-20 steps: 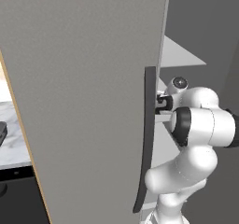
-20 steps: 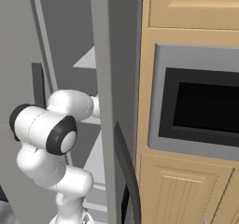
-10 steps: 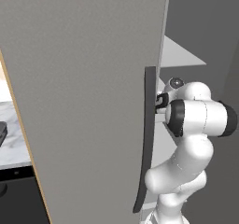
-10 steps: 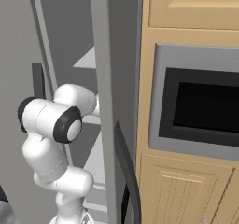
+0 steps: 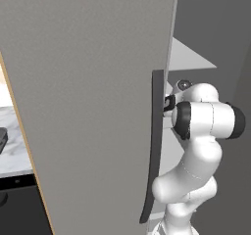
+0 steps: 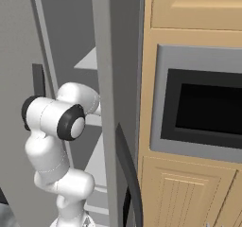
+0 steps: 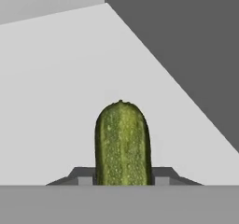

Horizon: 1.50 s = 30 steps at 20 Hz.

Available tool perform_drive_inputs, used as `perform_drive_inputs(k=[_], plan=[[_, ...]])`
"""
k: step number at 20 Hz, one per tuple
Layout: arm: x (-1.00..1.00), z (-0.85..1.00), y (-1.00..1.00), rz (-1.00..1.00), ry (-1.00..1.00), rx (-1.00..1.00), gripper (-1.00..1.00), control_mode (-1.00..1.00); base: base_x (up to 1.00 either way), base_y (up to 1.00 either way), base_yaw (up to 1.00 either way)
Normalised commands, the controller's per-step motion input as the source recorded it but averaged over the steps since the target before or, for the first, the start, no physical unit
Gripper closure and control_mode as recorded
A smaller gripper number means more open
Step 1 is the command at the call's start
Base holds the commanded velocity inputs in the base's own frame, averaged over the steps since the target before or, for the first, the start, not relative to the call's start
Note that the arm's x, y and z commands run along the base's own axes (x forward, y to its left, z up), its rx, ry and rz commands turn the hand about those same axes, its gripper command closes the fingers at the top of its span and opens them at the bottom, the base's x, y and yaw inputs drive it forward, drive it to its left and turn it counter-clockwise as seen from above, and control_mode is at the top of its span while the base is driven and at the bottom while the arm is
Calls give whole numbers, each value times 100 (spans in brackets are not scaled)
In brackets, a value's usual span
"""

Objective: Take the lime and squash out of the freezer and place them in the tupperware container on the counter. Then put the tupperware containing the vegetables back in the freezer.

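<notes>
In the hand view the squash (image 7: pixel 122 143), a light green elongated piece with a pebbled skin, stands up between my two dark fingertips (image 7: pixel 85 177). My gripper (image 7: pixel 122 178) is shut on its lower part, both tips pressed against its sides. Behind it lie a pale freezer shelf (image 7: pixel 56 87) and a dark grey inner wall (image 7: pixel 186 45). The freezer door (image 5: pixel 88 106) with its long dark handle (image 5: pixel 154 151) stands open, and my arm (image 5: pixel 206 119) reaches in past that handle. The lime is out of view. At the far left, a dark edge (image 5: pixel 2 141) rests on the marble counter (image 5: pixel 12 148).
The open grey door fills the left of the left base view, close beside my elbow. A second grey door panel (image 6: pixel 111 89) with a dark handle (image 6: pixel 128 174) stands right of the arm. Beyond it are tan cabinets (image 6: pixel 189 193) and a built-in oven (image 6: pixel 203 108).
My elbow has risen slightly and swung a little toward the door handle. The freezer door and the base have stayed where they were.
</notes>
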Motion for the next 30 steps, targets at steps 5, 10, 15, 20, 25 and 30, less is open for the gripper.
perform_drive_inputs(k=[5,10,15,20,25,30], plan=[[-49,-4,0,0,-6,0,100,-100,0,0,0],[-88,4,0,0,-14,0,100,-100,0,0,0],[-94,55,0,0,-15,0,100,-100,0,0,0],[-90,82,0,0,-8,0,100,-100,0,0,0],[-72,98,0,0,-3,0,100,-100,0,0,0],[-51,99,0,0,0,0,100,-100,0,0,0]])
